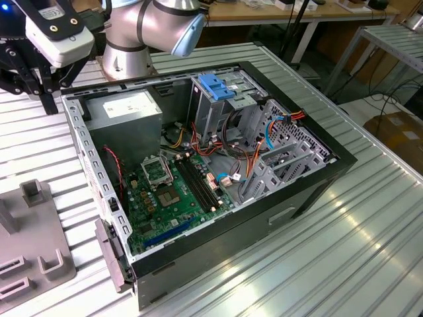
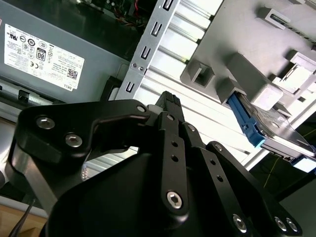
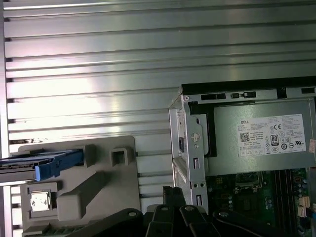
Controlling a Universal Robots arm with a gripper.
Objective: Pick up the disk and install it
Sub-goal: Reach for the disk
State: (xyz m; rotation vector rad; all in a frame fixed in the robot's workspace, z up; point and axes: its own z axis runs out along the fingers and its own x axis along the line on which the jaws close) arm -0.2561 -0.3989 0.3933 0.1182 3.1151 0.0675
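Note:
The disk [image 3: 34,164], dark grey metal with a blue carrier frame, stands on edge in a slot of the grey holder block [image 3: 106,190]. The second wrist view has the same disk [image 2: 276,129] at the far side of the block [image 2: 232,44]. My gripper [image 2: 168,101] is shut on nothing, its black fingers meeting at one tip. It hangs over the ribbed table between the block and the open computer case [image 1: 310,188], apart from the disk. In the exterior view the gripper [image 1: 49,99] is beside the case's back corner, at that view's upper left.
Inside the open case are a grey power supply box with a white sticker [image 1: 125,109], a green motherboard [image 1: 175,191], loose cables and a blue plastic bracket [image 1: 218,86] on the drive cage. The ribbed metal table [image 1: 357,244] stretches around it. The arm's base [image 1: 129,53] stands behind the case.

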